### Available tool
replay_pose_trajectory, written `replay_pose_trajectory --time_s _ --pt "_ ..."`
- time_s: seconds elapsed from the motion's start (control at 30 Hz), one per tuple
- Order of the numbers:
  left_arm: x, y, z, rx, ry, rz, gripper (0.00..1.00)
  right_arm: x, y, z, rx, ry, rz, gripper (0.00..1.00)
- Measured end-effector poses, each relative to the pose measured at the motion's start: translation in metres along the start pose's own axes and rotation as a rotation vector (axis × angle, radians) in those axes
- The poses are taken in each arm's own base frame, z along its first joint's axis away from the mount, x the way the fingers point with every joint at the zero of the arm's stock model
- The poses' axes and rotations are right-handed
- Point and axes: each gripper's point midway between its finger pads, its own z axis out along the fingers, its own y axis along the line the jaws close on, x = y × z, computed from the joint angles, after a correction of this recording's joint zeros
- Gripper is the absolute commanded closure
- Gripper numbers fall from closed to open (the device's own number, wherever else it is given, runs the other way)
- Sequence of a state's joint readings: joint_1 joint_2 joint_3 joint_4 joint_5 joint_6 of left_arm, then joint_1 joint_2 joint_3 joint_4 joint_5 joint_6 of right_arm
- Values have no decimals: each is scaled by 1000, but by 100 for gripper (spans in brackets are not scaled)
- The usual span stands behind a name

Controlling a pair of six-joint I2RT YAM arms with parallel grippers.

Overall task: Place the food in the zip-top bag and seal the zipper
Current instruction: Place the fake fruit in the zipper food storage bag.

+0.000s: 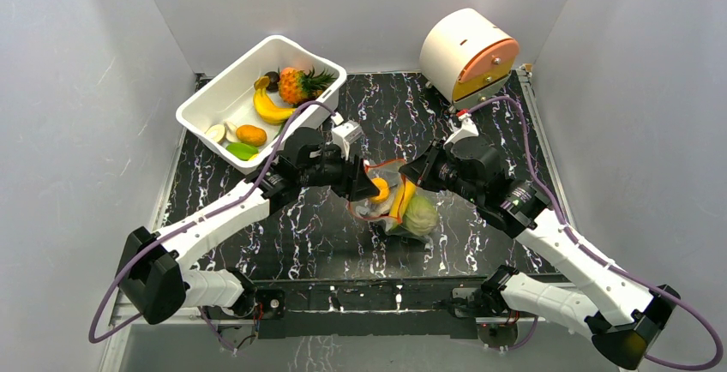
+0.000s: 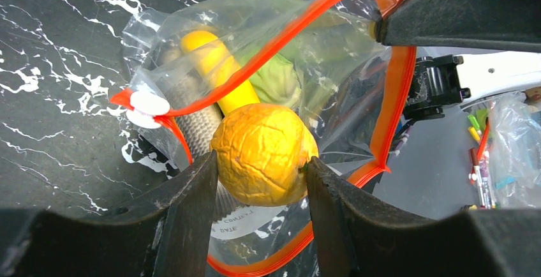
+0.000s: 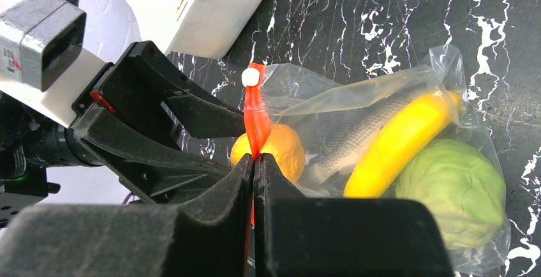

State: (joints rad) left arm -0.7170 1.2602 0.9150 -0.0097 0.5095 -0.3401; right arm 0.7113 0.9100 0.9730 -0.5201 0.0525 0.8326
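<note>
The clear zip-top bag (image 1: 399,205) lies mid-table with its red zipper (image 2: 300,25) mouth held open. Inside are a yellow squash (image 3: 395,143), a grey fish (image 3: 357,136) and a light-green round cabbage (image 3: 456,191). My left gripper (image 2: 263,172) is letting go of a wrinkled orange fruit (image 2: 261,152) in the bag's mouth; it shows in the top view (image 1: 370,185) too. My right gripper (image 3: 255,162) is shut on the zipper strip (image 3: 255,120), holding one edge of the mouth up, with the white slider (image 3: 249,77) above it.
A white tub (image 1: 223,98) at the back left holds a banana (image 1: 270,106), a pineapple (image 1: 300,83), an orange piece (image 1: 251,135) and green pieces. A white and orange drum (image 1: 467,53) stands at the back right. White walls enclose the table.
</note>
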Motion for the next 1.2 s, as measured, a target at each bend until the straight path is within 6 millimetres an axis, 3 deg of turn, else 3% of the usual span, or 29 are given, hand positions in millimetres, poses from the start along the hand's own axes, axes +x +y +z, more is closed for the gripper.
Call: replay_pose_trajectory --time_s 0.2,0.3,0.47,0.6,0.83,1.03,1.2 --pt "-2 2 0 -21 3 26 43 0 0 0 -1 0 -3 100" --pt "-1 4 -1 -30 8 31 33 0 0 0 -1 0 -8 100" --pt "-4 3 -3 -35 6 39 31 0 0 -1 -3 1 -20 100" --pt "-15 -2 -5 -32 -8 48 31 0 -1 -1 -5 -1 -32 100" --pt "-50 -5 -14 -92 -83 76 31 -4 -7 -7 19 -16 -88 100" --pt "-86 16 -35 -300 -160 112 32 -9 -6 -18 12 -35 -133 100" --pt "-103 57 -60 -530 -173 96 34 -13 -1 -27 -16 -57 -133 100"
